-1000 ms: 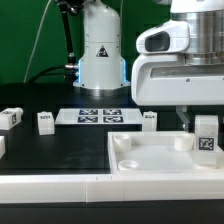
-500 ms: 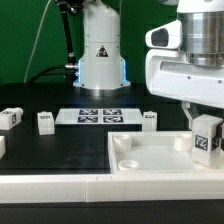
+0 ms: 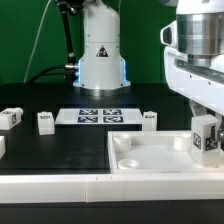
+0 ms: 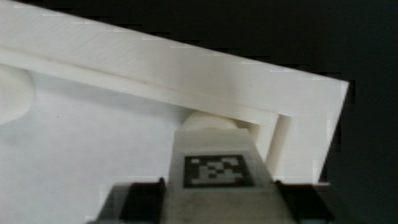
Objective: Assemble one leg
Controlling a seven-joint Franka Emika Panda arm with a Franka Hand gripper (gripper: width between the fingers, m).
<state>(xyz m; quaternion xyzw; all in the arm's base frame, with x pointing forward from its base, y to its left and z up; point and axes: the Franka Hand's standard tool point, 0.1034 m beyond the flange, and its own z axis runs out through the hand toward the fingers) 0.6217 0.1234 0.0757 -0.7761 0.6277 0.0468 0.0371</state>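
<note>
One leg (image 3: pixel 206 142) is sitting clamped upright in the gripper (image 3: pixel 205 126) at the exterior view's lower right, hanging over the tray (image 3: pixel 160 155) near its right-hand near corner; whether its lower end is touching the tray I cannot tell. In the wrist view the gripper (image 4: pixel 217 196) is pinching the leg (image 4: pixel 219 168) from two opposite sides, one finger (image 4: pixel 135 198) showing dark beside it and the tagged face lying bare between them; just beyond the leg something rounded is showing in the angle of the tray's (image 4: pixel 107 110) raised rim, probably a corner socket.

Three more small tagged blocks (image 3: pixel 45 121) are lying loose on the dark table along the middle of the exterior view, two at its left and one right of centre, with the marker board (image 3: pixel 98 116) between them.

Judging by its look, the leg is behaving as a light, stiff piece of moulded plastic, not fragile; its smooth flat faces are likely inviting a slip or a twist if it is pushed hard against the tray. Gripping two opposite side faces, above the middle, is looking like the best hold; that is leaving the lower end free to enter a socket and the tag uncovered.
</note>
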